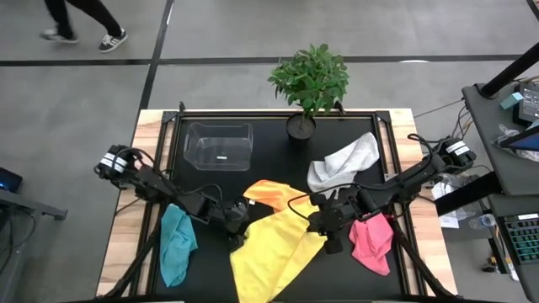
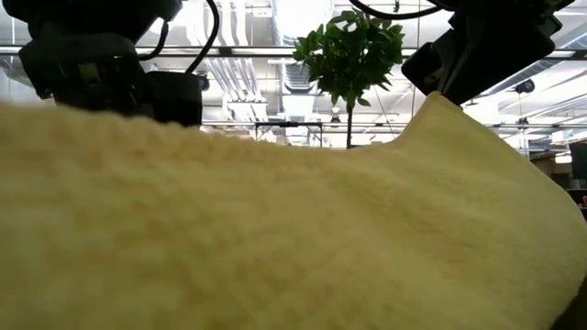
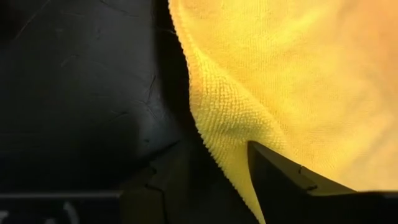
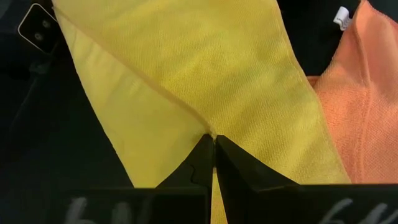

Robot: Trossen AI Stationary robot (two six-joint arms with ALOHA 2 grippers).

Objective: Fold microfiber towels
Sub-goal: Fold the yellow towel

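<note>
The soft yellow microfiber towel (image 1: 269, 252) lies at the near edge of the black table top (image 1: 278, 139), spread from the front middle up toward the centre, with one fold line running across it. Both grippers work on it. The right gripper (image 4: 213, 142) is clenched on a pinched ridge of the yellow cloth, its two dark fingers pressed together with the fabric between them. The left gripper (image 3: 211, 171) sits at the towel's left edge: its jaws stand apart, the hem passing between them and one finger (image 3: 292, 183) over the cloth, and I cannot tell whether they grip it yet.

Just in front of the left arm, the teal microfiber towel (image 1: 176, 244) lies crumpled on the front left of the table. On the front right, just beside the right gripper, lies the bunched pink microfiber towel (image 1: 371, 242).

Behind the yellow towel and touching it is the orange microfiber towel (image 1: 271, 194), near the table's centre. Farther back and to the right rests the rumpled white-grey microfiber towel (image 1: 344, 162). At the back left stands a clear plastic box (image 1: 220, 146), and at the back middle a small green potted plant (image 1: 310, 84).
</note>
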